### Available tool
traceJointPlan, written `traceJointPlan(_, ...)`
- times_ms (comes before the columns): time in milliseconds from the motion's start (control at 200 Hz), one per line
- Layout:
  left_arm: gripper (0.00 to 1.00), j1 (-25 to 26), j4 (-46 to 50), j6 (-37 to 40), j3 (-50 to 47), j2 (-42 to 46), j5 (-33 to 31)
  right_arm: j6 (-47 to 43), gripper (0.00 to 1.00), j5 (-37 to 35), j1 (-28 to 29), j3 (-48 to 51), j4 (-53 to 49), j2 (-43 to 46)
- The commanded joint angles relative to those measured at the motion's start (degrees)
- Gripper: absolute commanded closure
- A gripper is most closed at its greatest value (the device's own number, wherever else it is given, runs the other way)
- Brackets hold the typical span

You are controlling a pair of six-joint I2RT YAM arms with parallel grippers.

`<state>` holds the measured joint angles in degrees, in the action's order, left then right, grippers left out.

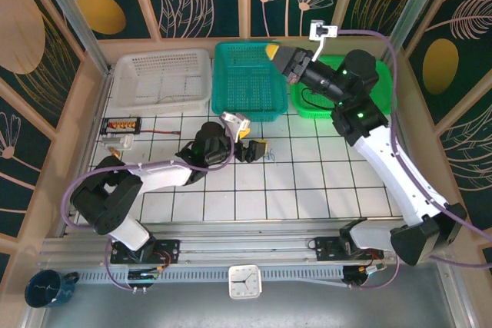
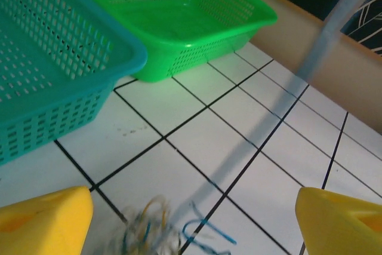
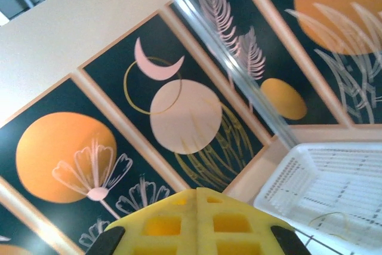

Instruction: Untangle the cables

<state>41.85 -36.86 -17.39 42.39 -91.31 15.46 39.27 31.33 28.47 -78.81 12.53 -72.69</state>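
Left gripper low over the bench, jaws wide, nothing held; yellow fingertips far apart at either side. Cables lie on the tiles between the fingertips, nearer the left one: a small loose knot of whitish and blue strands, blurred in the wrist view, with one blue loop straying toward the right fingertip. Ahead and left of the gripper, teal basket; green basket just beside it, further ahead. Right gripper high and well away, over the teal basket's far edge in the top view, pads pressed together, nothing seen between them, its camera tilted up at the wall panels. Risks, as judged: closing here would likely take the whole knot rather than one strand, so a pull tightens it instead of freeing it. Strands are thin and flat on the tiles, so pads may slide over them or catch only the stray loop. With the other arm far off, nothing pins the knot, and it would simply drag along.
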Motion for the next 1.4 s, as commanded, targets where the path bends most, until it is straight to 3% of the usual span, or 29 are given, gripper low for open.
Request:
traceJointPlan(0, 0.13, -0.06, -0.78, 0.65, 1.52, -2.72, 0.1, -1.74, 1.0, -0.9, 2.29, -3.08, 0.64, -0.85)
traceJointPlan(405, 0.47, -0.06, -7.96, -2.11, -6.59, -6.56, -0.13, -4.18, 1.0, -3.45, 2.56, -10.99, -0.86, -2.4)
traceJointPlan(555, 0.62, -0.01, -9.75, -2.57, -9.43, -9.27, -0.51, -2.58, 1.0, -3.38, 0.1, -14.7, 0.29, -3.9)
traceJointPlan(896, 0.6, -0.06, -11.74, -3.26, -12.32, -10.47, -1.48, 1.33, 1.0, -3.53, -8.68, -20.27, 2.14, -5.19)
traceJointPlan(1096, 0.69, -0.03, -11.92, -3.0, -13.08, -10.22, -1.73, 2.53, 1.0, -2.94, -10.97, -20.61, 2.42, -5.1)
traceJointPlan(1231, 0.81, -0.05, -11.74, -2.84, -13.45, -10.17, -1.82, 2.63, 1.0, -2.94, -11.8, -19.95, 2.36, -4.74)
traceJointPlan(1296, 0.78, -0.03, -11.75, -2.9, -13.78, -9.74, -1.98, 3.62, 1.0, -2.41, -11.97, -19.1, 3.02, -4.5)
traceJointPlan(1396, 0.65, -0.02, -11.49, -3.07, -14.08, -8.41, -2.17, 5.83, 1.0, -0.01, -11.95, -16.19, 4.98, -4.13)
